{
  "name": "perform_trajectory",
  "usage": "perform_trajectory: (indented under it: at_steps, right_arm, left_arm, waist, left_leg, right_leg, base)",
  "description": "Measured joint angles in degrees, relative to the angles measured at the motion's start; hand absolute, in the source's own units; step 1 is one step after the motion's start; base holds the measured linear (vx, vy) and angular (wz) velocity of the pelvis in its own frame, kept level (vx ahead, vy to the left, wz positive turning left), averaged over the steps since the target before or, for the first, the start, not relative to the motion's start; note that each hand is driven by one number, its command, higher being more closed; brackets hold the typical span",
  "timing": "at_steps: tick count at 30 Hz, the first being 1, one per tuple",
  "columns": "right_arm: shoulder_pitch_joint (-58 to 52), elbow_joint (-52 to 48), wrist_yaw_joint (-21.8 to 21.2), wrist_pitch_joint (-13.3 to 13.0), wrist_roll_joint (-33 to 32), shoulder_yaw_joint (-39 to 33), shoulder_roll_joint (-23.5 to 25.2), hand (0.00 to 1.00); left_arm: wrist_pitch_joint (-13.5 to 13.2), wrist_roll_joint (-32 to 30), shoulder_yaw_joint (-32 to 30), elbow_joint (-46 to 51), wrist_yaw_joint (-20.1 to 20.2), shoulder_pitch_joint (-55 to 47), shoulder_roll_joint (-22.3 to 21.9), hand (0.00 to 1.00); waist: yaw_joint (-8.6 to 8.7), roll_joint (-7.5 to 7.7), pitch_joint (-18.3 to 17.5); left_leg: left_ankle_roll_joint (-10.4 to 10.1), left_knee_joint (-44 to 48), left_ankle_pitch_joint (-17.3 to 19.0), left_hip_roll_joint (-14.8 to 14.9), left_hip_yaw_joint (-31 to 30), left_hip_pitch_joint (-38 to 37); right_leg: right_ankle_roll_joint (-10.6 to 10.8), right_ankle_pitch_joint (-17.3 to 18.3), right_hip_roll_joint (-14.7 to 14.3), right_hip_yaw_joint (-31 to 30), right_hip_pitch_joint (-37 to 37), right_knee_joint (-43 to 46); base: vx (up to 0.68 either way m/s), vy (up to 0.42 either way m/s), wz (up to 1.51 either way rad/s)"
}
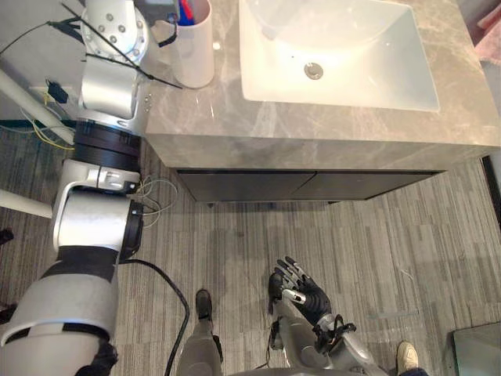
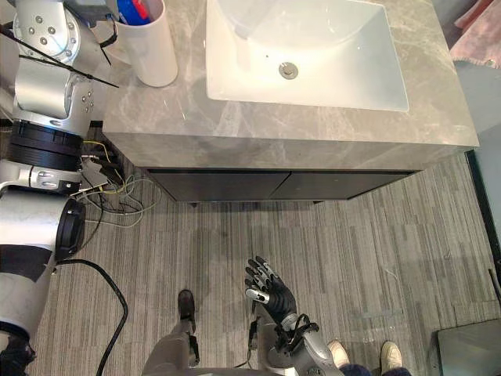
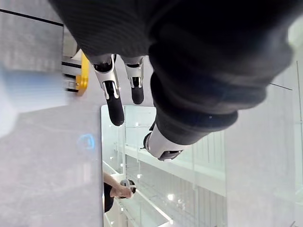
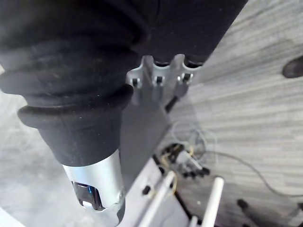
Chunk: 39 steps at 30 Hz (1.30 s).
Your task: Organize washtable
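The grey stone bench (image 1: 313, 129) carries a white sink (image 1: 368, 78) with a round metal drain (image 1: 314, 70) in its middle. At the left end of the bench stands a white cup (image 2: 149, 51), upright, with something blue and red sticking out of it; what it is I cannot tell. The cup is just beside the sink and does not touch it. Under the bench there is a dark cabinet (image 1: 297, 186), and before it a grey striped floor (image 1: 407, 251). The left arm (image 1: 109, 70) goes up along the left end of the bench, close to the cup. The left hand (image 3: 112, 97) has its fingers straight and apart from the thumb, with nothing between them; past it I see a mirror (image 3: 142, 189) on a grey wall. The right hand (image 1: 297, 286) hangs low over the floor, well apart from the bench, fingers spread and relaxed, holding nothing. A person's light shoes (image 2: 391, 356) stand near it.
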State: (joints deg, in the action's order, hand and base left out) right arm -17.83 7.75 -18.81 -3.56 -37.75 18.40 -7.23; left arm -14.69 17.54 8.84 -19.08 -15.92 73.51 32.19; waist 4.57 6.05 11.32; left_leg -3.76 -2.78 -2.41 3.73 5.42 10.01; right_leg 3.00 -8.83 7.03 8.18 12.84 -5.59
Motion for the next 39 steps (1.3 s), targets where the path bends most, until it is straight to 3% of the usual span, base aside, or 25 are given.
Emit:
perform_trajectory:
  at_steps: [4, 8, 17, 21, 30, 35, 39]
  right_arm:
    - [0.0, 1.5, -0.1, 0.1, 0.0, 0.0, 0.1, 0.0]
    - [-0.3, 3.5, -0.1, 0.3, 0.1, -0.1, 0.1, 0.0]
    - [-0.6, 5.3, -0.1, 0.4, 0.9, -0.6, 0.2, 0.0]
    - [-0.7, 5.6, 0.0, 0.4, 2.4, -0.8, 0.2, 0.0]
    - [-0.7, 5.5, 0.2, 0.5, 2.6, -2.2, 0.1, 0.0]
    - [-0.5, 5.2, 0.4, 0.5, 2.5, -2.1, 0.2, 0.0]
    - [-0.6, 4.8, 1.2, 0.4, 2.5, -2.3, 0.2, 0.0]
  left_arm:
    - [-1.1, 0.4, -0.1, 8.1, 3.5, -9.8, -0.5, 1.0]
    - [-1.4, 0.2, -1.7, 12.8, 4.8, -18.1, -3.1, 1.0]
    - [-1.2, 0.2, -3.1, 17.3, 8.4, -31.8, -7.5, 1.0]
    - [0.7, 0.2, -2.1, 16.7, 10.2, -35.7, -10.4, 1.0]
    - [3.7, -2.7, 0.8, 7.3, 12.1, -35.8, -11.1, 1.0]
    - [4.6, -3.6, 1.9, 4.6, 12.1, -29.8, -9.2, 1.0]
    - [4.6, -3.7, 1.9, 2.9, 12.1, -28.0, -8.9, 1.0]
  waist:
    - [-0.95, -1.76, -2.9]
    - [-2.19, -1.64, -4.8]
    - [-2.39, -1.53, -7.3]
    - [-2.39, -1.53, -7.3]
    - [-2.27, -0.96, -7.0]
    - [-2.34, 0.91, -5.4]
    - [-2.17, 1.14, -4.3]
  left_leg:
    - [0.0, 0.1, 0.0, 0.1, -1.0, -1.0]
    - [-0.1, -0.1, -0.2, 0.0, -1.9, -0.9]
    - [-0.5, -1.3, -1.2, 0.1, -3.4, -0.9]
    - [-0.5, -1.1, -1.2, 0.1, -3.8, -0.7]
    - [-0.5, -0.2, -1.2, 0.4, -3.8, 0.7]
    - [-0.5, -0.2, -1.2, 0.6, -2.9, 1.5]
    - [-0.5, -0.1, -1.2, 0.5, -2.3, 1.8]
  right_leg:
    - [0.0, 0.1, 0.0, 1.2, -1.7, 0.0]
    - [0.4, 0.4, 0.1, 1.9, -1.8, 0.0]
    - [0.9, 0.6, 0.0, 3.3, -2.1, 0.0]
    - [0.9, 0.7, 0.0, 3.7, -2.2, 0.0]
    - [0.8, 0.6, -0.2, 3.9, -1.4, 0.0]
    - [0.5, 0.0, -0.4, 2.7, 0.1, 0.0]
    - [0.5, -0.1, -0.3, 2.3, 0.6, 0.0]
  base:
    - [-0.01, -0.005, 0.12]
    - [-0.06, -0.002, 0.1]
    - [-0.01, -0.002, 0.08]
    - [0.02, 0.002, 0.03]
    - [-0.02, 0.002, 0.01]
    - [-0.02, -0.002, -0.11]
    - [0.01, 0.004, -0.07]
